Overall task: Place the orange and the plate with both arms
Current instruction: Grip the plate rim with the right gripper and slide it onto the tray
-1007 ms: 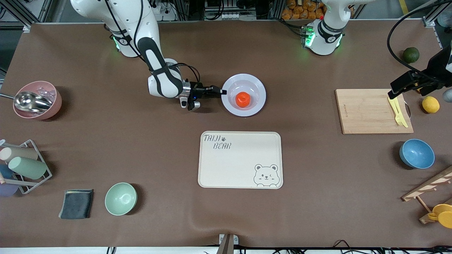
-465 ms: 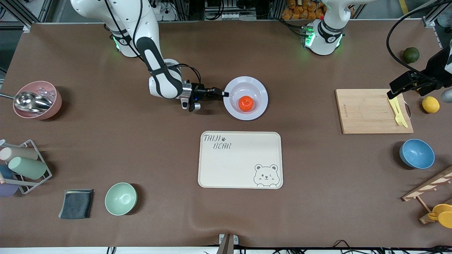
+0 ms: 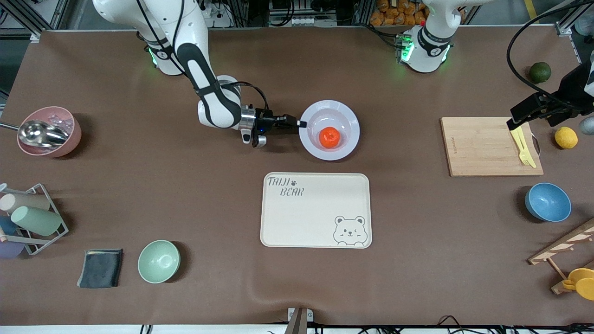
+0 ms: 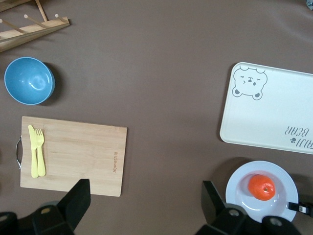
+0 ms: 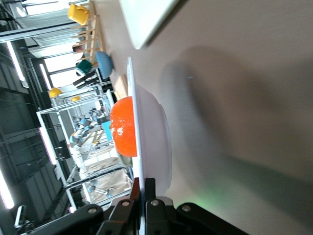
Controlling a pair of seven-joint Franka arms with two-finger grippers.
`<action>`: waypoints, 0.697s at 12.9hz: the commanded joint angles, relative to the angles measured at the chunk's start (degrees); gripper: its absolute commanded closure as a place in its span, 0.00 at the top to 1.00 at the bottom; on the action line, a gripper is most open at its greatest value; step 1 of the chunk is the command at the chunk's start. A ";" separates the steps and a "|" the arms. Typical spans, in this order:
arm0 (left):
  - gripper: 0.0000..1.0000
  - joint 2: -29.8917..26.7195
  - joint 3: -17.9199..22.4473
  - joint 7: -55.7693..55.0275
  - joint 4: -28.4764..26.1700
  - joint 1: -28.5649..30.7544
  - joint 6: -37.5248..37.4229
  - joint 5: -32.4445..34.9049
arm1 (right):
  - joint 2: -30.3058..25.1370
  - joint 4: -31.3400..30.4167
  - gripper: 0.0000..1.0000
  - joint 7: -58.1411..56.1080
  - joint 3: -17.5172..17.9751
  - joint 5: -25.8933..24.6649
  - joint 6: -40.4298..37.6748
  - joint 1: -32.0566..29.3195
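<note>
The pale lavender plate (image 3: 345,121) carries the orange (image 3: 330,137) in its centre. My right gripper (image 3: 300,124) is shut on the plate's rim at the side toward the right arm's end and holds it just above the table, above the bare cloth by the cream bear tray (image 3: 316,209). The right wrist view shows the plate (image 5: 151,142) edge-on with the orange (image 5: 122,132) on it and the right gripper (image 5: 145,188) pinching the rim. My left gripper (image 3: 515,123) is open and empty over the cutting board's edge; its wrist view (image 4: 144,200) also shows the plate (image 4: 244,188) and the orange (image 4: 261,187).
A wooden cutting board (image 3: 482,146) with a yellow fork (image 3: 522,146), a lemon (image 3: 566,137), a dark green fruit (image 3: 540,72) and a blue bowl (image 3: 547,202) lie at the left arm's end. A pink bowl with a scoop (image 3: 48,131), a cup rack (image 3: 32,218), a dark cloth (image 3: 100,267) and a green bowl (image 3: 158,261) lie at the right arm's end.
My right gripper has carried the plate with the orange toward the left arm's end and toward the bear tray. The left arm has barely moved.
</note>
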 commanded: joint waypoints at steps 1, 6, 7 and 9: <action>1.00 -0.52 0.06 0.79 -0.40 0.35 0.19 -1.55 | -4.20 -1.12 0.00 1.91 0.04 2.11 0.68 -0.05; 1.00 -0.70 0.06 0.79 -0.49 0.53 0.19 -1.64 | -3.42 3.88 0.00 5.34 -0.40 2.02 1.56 -4.52; 1.00 -0.70 0.06 0.79 -0.49 0.53 0.19 -1.64 | -2.38 5.19 0.00 5.34 -0.40 2.02 2.08 -5.32; 1.00 -0.53 0.06 0.79 -0.49 0.53 0.19 -1.64 | 0.26 8.88 0.00 5.52 -0.40 1.84 5.23 -6.72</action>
